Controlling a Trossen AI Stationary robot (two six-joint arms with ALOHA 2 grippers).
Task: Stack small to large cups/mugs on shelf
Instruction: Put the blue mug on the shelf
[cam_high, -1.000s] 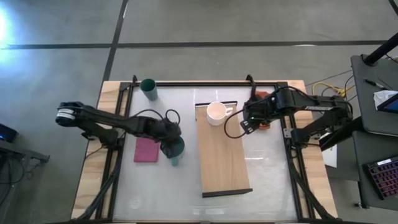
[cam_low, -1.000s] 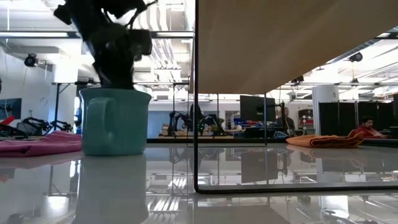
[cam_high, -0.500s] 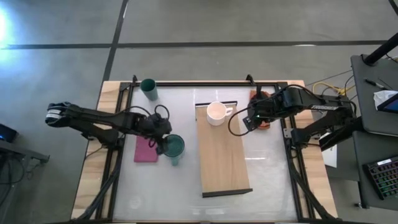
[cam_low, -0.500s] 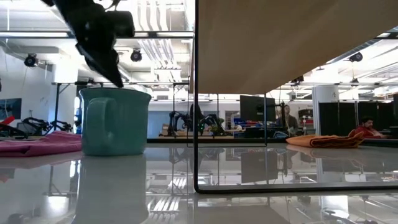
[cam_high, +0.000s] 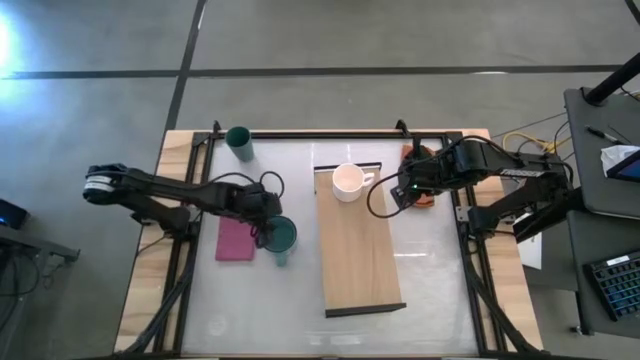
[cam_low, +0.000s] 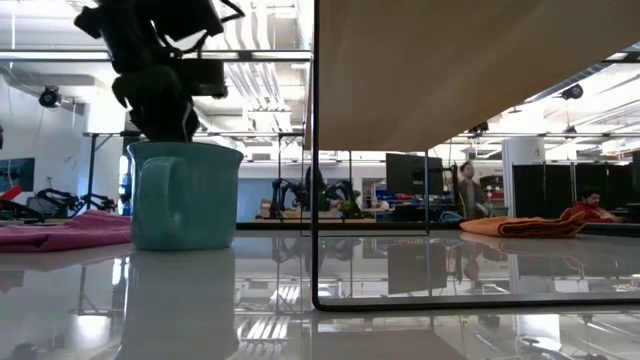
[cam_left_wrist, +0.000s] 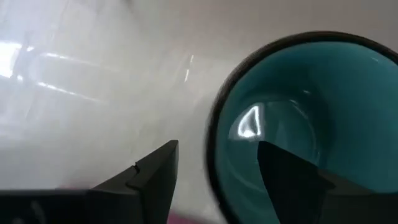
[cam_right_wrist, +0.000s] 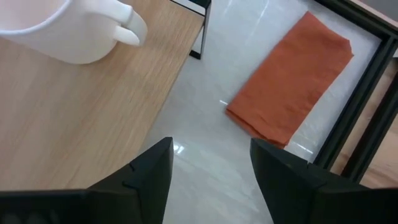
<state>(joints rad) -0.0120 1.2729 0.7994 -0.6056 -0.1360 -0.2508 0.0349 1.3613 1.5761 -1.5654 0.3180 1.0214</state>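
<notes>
Over on the bench's left, the left gripper (cam_high: 268, 222) hangs at the teal mug (cam_high: 280, 236), jaws spread astride its rim, not yet closed; next it needs to pinch and lift. Right gripper (cam_high: 403, 190) waits, open and empty. One shelf (cam_high: 358, 260), three cups: white mug (cam_high: 347, 181) on it, green tumbler (cam_high: 239, 141) off at the far corner.

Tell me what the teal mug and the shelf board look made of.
The teal mug looks like glazed ceramic: its inside is glossy with a bright highlight. The shelf looks like light wood or wood-look laminate, matte with fine straight grain.
</notes>
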